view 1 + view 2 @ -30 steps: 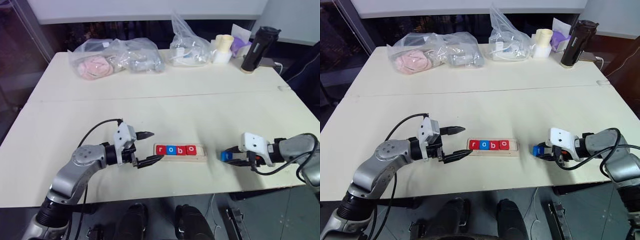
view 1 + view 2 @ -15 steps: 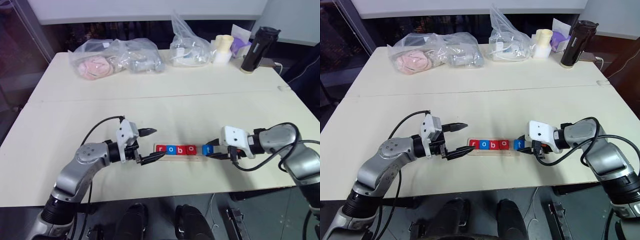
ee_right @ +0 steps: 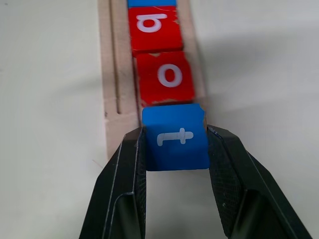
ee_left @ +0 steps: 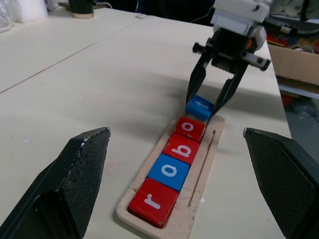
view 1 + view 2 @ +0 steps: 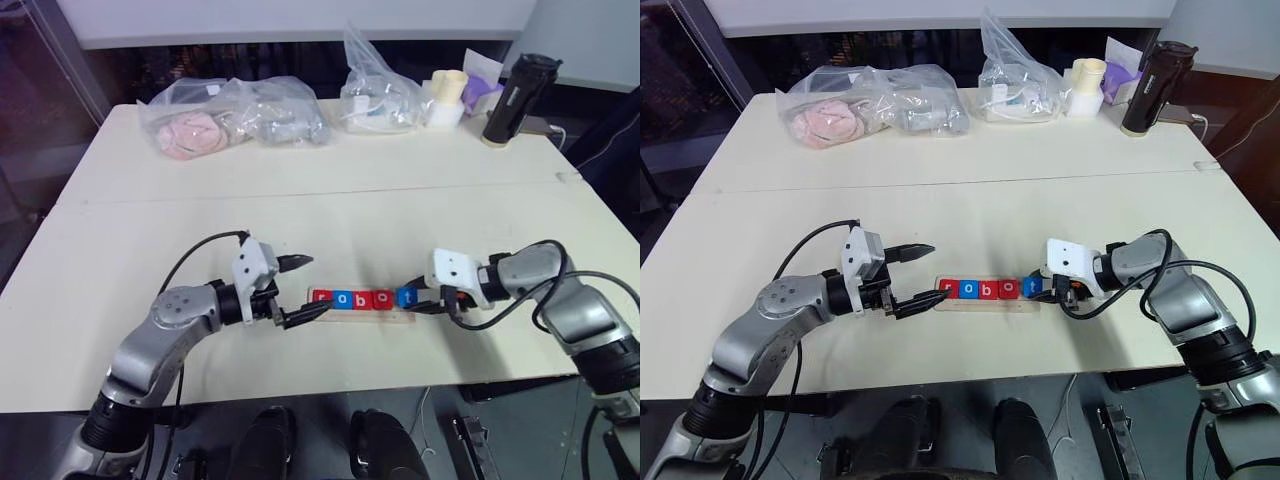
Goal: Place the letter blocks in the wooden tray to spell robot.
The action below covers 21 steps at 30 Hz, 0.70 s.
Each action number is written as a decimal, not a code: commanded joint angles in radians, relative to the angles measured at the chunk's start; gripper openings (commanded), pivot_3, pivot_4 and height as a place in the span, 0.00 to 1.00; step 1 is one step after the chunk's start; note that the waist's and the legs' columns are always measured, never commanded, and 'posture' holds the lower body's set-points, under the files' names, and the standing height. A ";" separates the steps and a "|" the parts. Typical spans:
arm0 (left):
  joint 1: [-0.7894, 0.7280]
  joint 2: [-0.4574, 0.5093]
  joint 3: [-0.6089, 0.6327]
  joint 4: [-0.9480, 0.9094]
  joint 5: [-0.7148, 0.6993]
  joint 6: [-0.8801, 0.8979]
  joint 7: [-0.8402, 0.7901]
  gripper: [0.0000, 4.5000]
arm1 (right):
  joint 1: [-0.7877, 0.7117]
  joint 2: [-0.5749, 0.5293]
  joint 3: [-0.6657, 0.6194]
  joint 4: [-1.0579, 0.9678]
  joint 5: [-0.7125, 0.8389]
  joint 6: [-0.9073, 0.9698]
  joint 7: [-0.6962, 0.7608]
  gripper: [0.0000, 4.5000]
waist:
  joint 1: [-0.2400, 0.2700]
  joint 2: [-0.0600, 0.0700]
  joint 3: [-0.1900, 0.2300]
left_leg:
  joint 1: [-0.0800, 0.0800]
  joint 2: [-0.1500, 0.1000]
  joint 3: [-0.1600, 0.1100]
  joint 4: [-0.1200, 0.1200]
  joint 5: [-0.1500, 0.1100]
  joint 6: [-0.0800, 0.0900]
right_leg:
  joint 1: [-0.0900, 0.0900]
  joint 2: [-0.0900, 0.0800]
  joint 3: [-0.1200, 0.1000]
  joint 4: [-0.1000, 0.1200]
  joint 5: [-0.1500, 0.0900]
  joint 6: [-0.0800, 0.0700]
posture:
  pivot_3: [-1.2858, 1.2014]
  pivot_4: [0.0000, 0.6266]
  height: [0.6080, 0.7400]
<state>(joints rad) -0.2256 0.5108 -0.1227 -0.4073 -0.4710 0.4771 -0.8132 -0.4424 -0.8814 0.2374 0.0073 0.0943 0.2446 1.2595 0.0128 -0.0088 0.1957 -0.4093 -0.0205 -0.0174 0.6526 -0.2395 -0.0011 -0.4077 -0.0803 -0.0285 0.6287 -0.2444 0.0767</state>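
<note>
Cream table [image 5: 330, 200], clutter of plastic bags [image 5: 235, 115] and a black tumbler [image 5: 517, 98] along the far edge, work zone near us. We have the wooden tray [image 5: 400, 316] near centre with r, o, b, o seated left to right: red r block [image 4: 153, 200], blue o block [image 4: 169, 171], red b block [image 4: 182, 147], red o block [image 4: 190, 127]. Right gripper [image 3: 175, 164] pinches the blue t block [image 3: 175, 137] by its side faces, leaving its leading face free to butt against the red o. Left gripper [image 5: 303, 291] sits at the tray's left end, fingers spread wide, holding nothing; it's not bracing the tray against the push. Head views give overall layout; right wrist view shows the t tilted, not yet flat in the slot. Left wrist view shows all five blocks nearly in line.
</note>
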 commanded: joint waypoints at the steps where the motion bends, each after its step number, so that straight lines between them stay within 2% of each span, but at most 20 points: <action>1: 0.003 0.004 0.027 -0.037 -0.018 0.004 0.009 1.00 | -0.028 0.004 0.002 0.003 -0.007 -0.016 0.017 0.25 | 0.000 0.000 0.000 | 0.000 0.000 0.000 0.000 0.000 0.000 | 0.000 0.000 0.000 0.000 0.000 0.000 | 0.52 0.24 1.00; 21: 0.020 0.005 0.028 -0.061 -0.022 0.015 0.028 1.00 | -0.049 0.027 0.024 0.024 -0.028 -0.009 0.042 0.25 | 0.000 0.000 0.000 | 0.000 0.000 0.000 0.000 0.000 0.000 | 0.000 0.000 0.000 0.000 0.000 0.000 | 0.52 0.24 1.00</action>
<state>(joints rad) -0.2025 0.5111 -0.1148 -0.4352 -0.4763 0.4962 -0.7849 -0.4806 -0.8464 0.2647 0.0404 0.0699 0.2360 1.2943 0.0126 -0.0088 0.1957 -0.4093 -0.0205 -0.0174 0.6531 -0.2395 -0.0011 -0.4076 -0.0803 -0.0285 0.6288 -0.2444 0.0767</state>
